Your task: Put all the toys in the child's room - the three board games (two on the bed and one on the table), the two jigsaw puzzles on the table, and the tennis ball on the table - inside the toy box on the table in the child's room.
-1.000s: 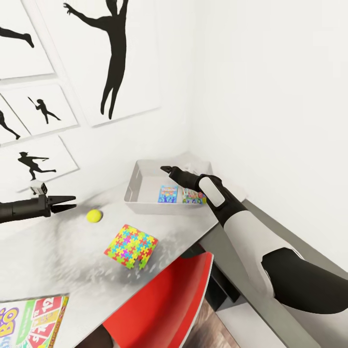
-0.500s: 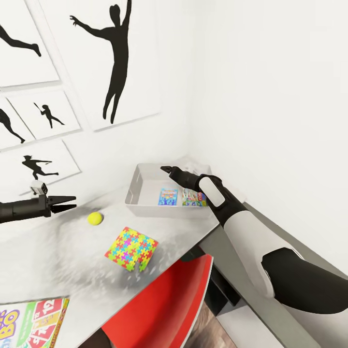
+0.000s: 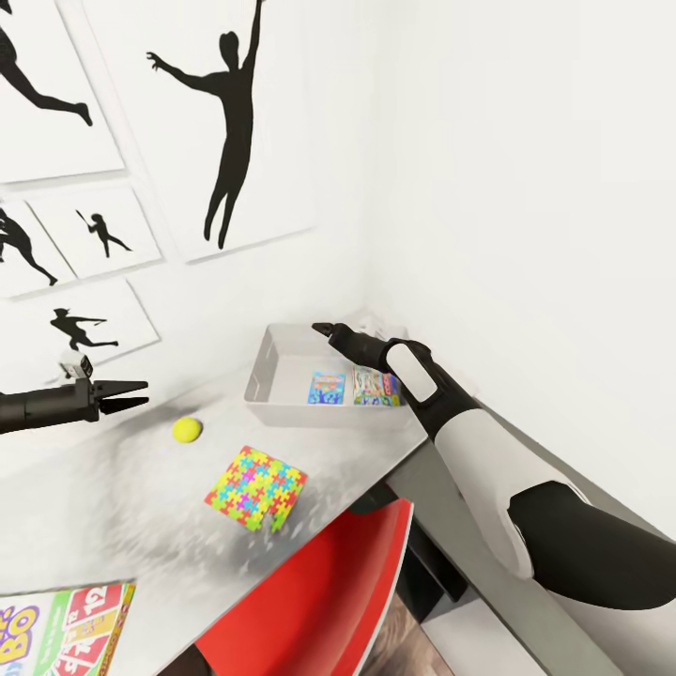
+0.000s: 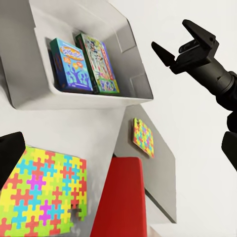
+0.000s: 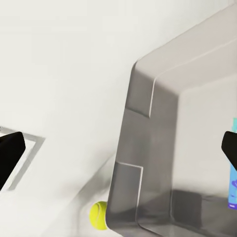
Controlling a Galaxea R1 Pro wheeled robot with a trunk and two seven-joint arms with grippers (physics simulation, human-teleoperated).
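Both tools hovering empty over the tabletop, two games lying in the toy box.

At the lower left of the head view, the Skip-Bo board game [image 3: 61, 627] is lying flat on the tabletop [image 3: 141, 498]. At mid left, the left tool [image 3: 131, 394] is hanging above the tabletop with its jaws spread wide, gripping nothing. Just right of it, the tennis ball [image 3: 186, 429] is resting on the tabletop, and below that a jigsaw puzzle [image 3: 255, 487] is lying near the front edge, above a red chair [image 3: 310, 601]. At centre, the toy box [image 3: 272, 376] is sitting in the wall corner, with the blue board game [image 3: 327, 386] and the white-green board game [image 3: 374, 386] lying side by side inside. The right tool [image 3: 324, 330] is hovering over the box, jaws spread wide in the left wrist view, empty. That view is also showing a second jigsaw puzzle [image 4: 143, 137] on the lower section.
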